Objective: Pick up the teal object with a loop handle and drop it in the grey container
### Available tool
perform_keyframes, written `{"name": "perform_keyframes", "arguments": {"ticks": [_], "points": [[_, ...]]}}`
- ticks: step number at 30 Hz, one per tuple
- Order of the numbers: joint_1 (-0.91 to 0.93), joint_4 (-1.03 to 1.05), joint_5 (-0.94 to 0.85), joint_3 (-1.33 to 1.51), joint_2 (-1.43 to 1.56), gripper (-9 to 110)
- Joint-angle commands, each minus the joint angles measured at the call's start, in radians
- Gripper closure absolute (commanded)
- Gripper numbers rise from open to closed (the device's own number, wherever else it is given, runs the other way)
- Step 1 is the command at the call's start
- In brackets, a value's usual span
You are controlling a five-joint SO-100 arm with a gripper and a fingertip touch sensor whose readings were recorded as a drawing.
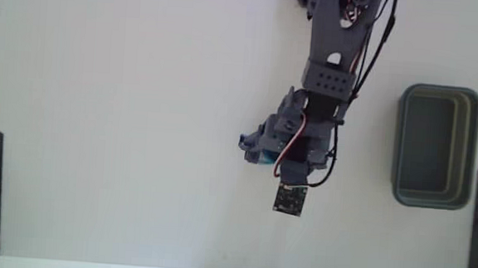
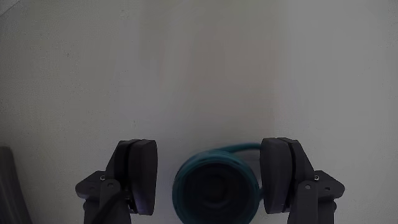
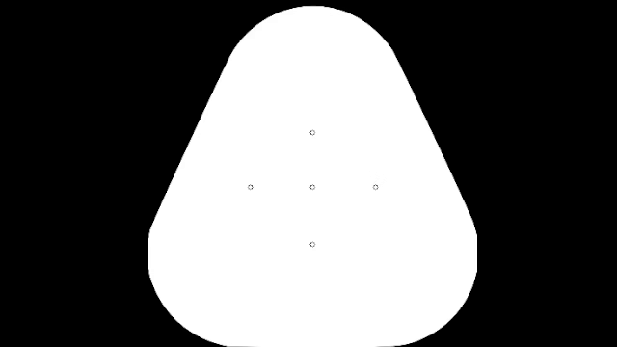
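Wrist view: open hand (image 2: 214, 180) straddling teal object (image 2: 216, 186); grey container (image 1: 435, 146) at 3 o'clock in fixed view only; no legible writing.

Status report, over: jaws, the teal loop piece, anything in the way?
Gripper open, jaws either side of teal object, gaps showing both sides. Grey container empty, off to the right in fixed view. Table between them bare.

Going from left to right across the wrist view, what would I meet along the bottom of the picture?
The gripper's left finger → the teal object with a loop handle, sitting between the fingers with a gap on each side → the gripper's right finger.
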Motion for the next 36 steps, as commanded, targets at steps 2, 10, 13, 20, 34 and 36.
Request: {"name": "perform_keyframes", "arguments": {"ticks": [2,10,13,20,34,36], "points": [[0.012,-0.035,0.005,0.015,0.024,-9],[0.012,-0.05,0.005,0.026,0.02,-9],[0.012,-0.05,0.005,0.026,0.02,-9],[0.012,-0.05,0.005,0.026,0.02,-9],[0.012,-0.065,0.005,0.037,0.016,-9],[0.012,-0.073,0.005,0.042,0.014,-9]]}}
